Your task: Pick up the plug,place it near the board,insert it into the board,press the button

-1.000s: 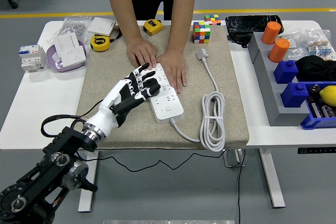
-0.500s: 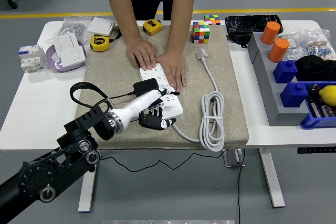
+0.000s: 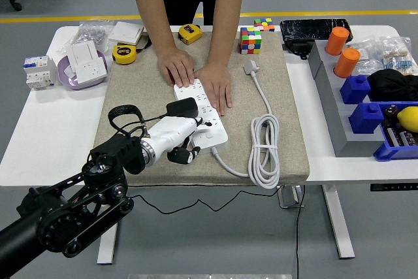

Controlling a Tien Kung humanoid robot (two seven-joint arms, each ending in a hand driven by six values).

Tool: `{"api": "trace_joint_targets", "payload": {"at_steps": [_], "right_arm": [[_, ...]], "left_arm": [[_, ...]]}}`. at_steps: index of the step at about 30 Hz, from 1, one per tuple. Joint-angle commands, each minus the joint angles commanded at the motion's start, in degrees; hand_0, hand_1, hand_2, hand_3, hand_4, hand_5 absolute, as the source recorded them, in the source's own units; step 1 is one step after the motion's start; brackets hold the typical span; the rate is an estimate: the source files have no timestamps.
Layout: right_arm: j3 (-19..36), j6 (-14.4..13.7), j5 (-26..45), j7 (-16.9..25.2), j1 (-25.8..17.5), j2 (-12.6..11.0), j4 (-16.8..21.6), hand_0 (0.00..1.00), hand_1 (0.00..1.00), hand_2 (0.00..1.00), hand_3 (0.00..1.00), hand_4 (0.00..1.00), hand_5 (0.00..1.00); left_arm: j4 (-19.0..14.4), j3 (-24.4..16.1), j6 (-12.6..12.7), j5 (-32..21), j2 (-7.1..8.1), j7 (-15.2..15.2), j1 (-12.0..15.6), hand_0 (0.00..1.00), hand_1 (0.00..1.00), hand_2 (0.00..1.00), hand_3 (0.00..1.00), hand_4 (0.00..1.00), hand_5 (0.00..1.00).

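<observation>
The strip's own plug lay on the mat [image 3: 130, 96] right of the strip [image 3: 201, 117], near the cube [image 3: 251, 39], its cable [image 3: 264, 151] running down to a coil and back to the strip's near end. The plug for the task, the black adapter, is already picked up and inserted in the strip.

Strip lay diagonally mid-mat. A person's two hands [image 3: 199, 76] pressed flat on its far end, holding it steady; same placement in all three frames.

Left hand [image 3: 179, 136] sat at the strip's near-left corner. Fingers [image 3: 188, 155] curled under the palm, holding nothing as far as visible; the tips are partly hidden, so contact with the strip cannot be confirmed. A second ago the fingers were spread and lying over the strip's middle. Half a second ago the wrist had rolled over and dropped toward the near end. Now the hand has drawn back slightly left and tucked tighter.

Judgement: the hand has shifted from the sockets toward the switch end, which resembles a button press more than a plug pick. With the plug already inserted, the press looks in sequence with the task.

Right arm not visible. Tape measures [image 3: 124, 53] and clutter sat on the table [image 3: 39, 129], untouched.
</observation>
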Motion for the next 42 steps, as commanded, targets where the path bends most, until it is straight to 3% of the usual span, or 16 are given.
{"api": "trace_joint_targets", "payload": {"at_steps": [42], "right_arm": [[-0.11,0.02,-0.10,0.04,-0.24,-0.19,0.00,0.803,0.716,0.694,0.608,0.892,0.571]], "left_arm": [[2.77,1.54,-0.25,-0.01,-0.46,-0.36,0.32,0.092,0.036,0.159,0.839,0.504,0.002]]}}
